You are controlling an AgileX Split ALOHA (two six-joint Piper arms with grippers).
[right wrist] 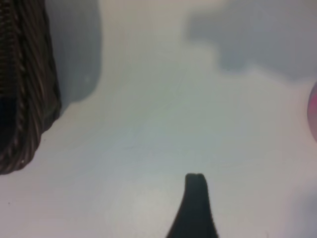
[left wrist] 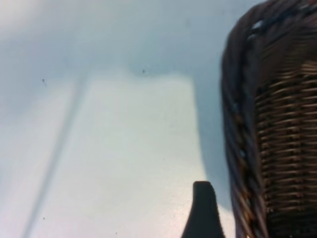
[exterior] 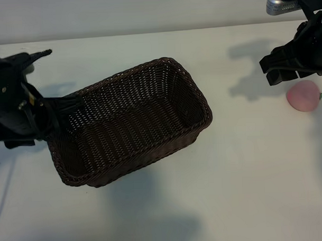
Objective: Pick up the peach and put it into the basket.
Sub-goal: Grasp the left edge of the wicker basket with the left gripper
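White tabletop (exterior: 248, 191) carries a large dark brown woven wicker basket (exterior: 129, 121), nothing in it. Left gripper (exterior: 47, 122) sits at the basket's left end, jaws open, holding nothing. Right gripper (exterior: 294, 65) hangs well right of the basket, jaws open. Small pale pink round peach (exterior: 304, 96) lies on the tabletop well right of the basket, just below the right gripper.

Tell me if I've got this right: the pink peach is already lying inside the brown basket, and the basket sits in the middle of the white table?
Not quite. The peach is not inside the basket; it lies on the white table well off to the basket's right, just below the right end effector. The exterior view shows this. The basket does sit in the middle of the table, with nothing in it.
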